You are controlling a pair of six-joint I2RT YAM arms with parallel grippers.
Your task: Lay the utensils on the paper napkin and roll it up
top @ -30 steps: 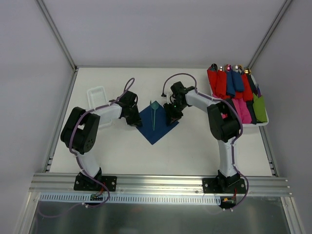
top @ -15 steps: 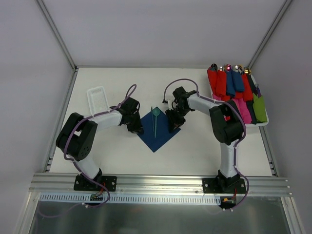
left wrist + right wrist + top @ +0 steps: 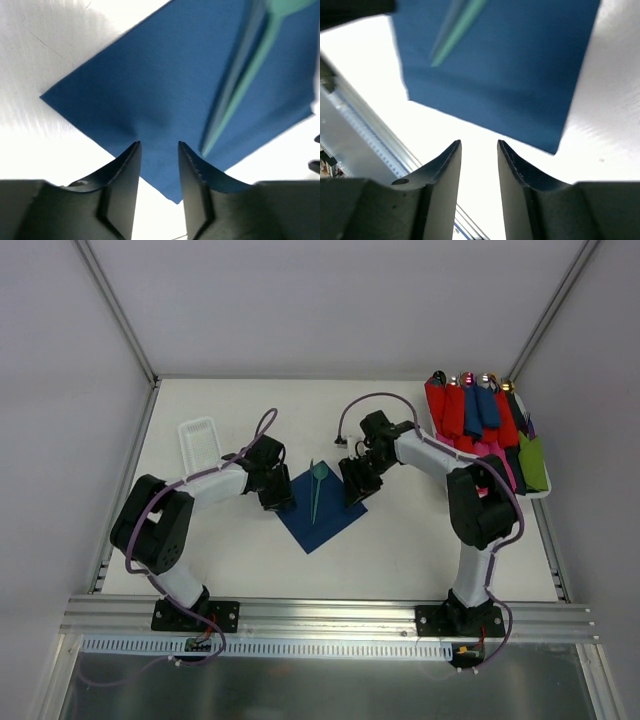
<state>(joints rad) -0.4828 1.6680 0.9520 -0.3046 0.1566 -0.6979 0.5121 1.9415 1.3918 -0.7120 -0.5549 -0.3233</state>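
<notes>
The navy paper napkin (image 3: 325, 515) lies flat as a diamond in the middle of the table. The teal utensils (image 3: 317, 492) lie lengthwise on it, their broad end at its far corner. My left gripper (image 3: 281, 496) is low at the napkin's left corner. In the left wrist view its jaws (image 3: 159, 146) stand open over the blue paper (image 3: 160, 85), nothing between them, the teal handle (image 3: 250, 70) to their right. My right gripper (image 3: 352, 486) is at the right corner. It is open (image 3: 479, 144) over bare table just off the napkin's edge (image 3: 510, 75).
A white tray (image 3: 541, 495) at the right edge holds several rolled bundles (image 3: 480, 425) in red, blue, pink and green. A small white basket (image 3: 200, 440) stands at the far left. The aluminium rail runs along the near edge.
Both grippers have opened wider. The napkin with the utensils has slid a little toward the near edge, and both arms followed it.
</notes>
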